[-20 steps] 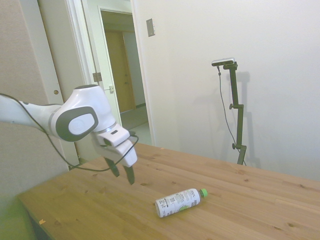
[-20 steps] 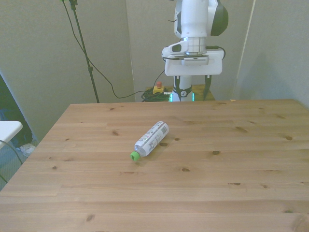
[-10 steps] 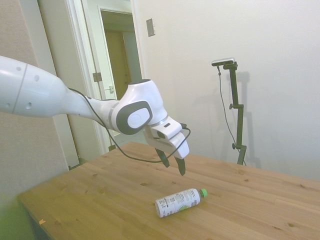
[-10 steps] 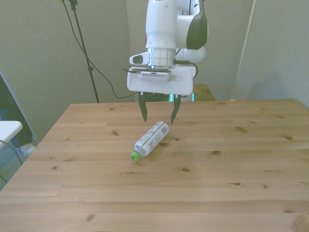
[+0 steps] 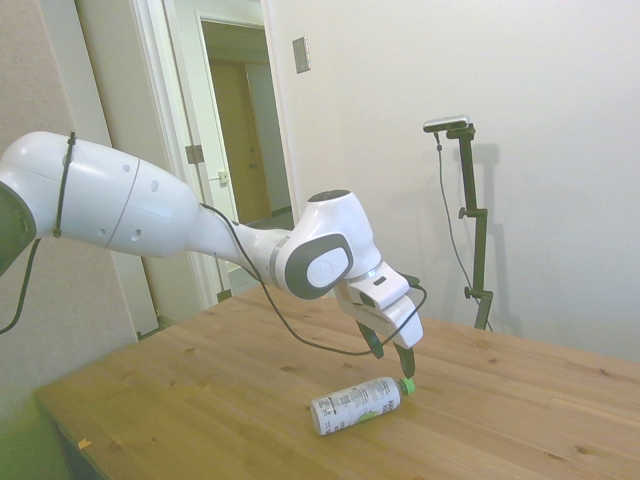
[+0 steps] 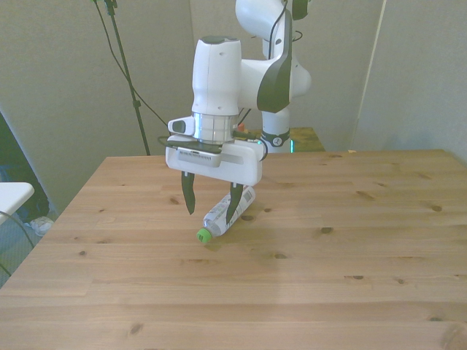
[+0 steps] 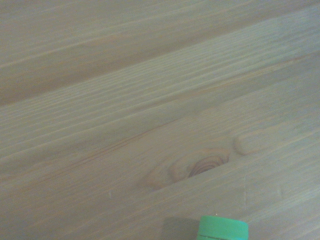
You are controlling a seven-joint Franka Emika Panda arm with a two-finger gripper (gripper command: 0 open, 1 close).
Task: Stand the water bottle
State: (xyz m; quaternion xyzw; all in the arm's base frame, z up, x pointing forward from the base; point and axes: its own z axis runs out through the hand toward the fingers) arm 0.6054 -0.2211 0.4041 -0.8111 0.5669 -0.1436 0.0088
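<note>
Side view: water bottle lies flat on the wooden table, green cap pointing away from the arm; gripper hangs just above the cap end.
Front view: fingers spread apart, holding nothing, straddling the bottle's cap half; label text visible.
Wrist view: only the cap's edge and a wood knot, blurry.
</note>
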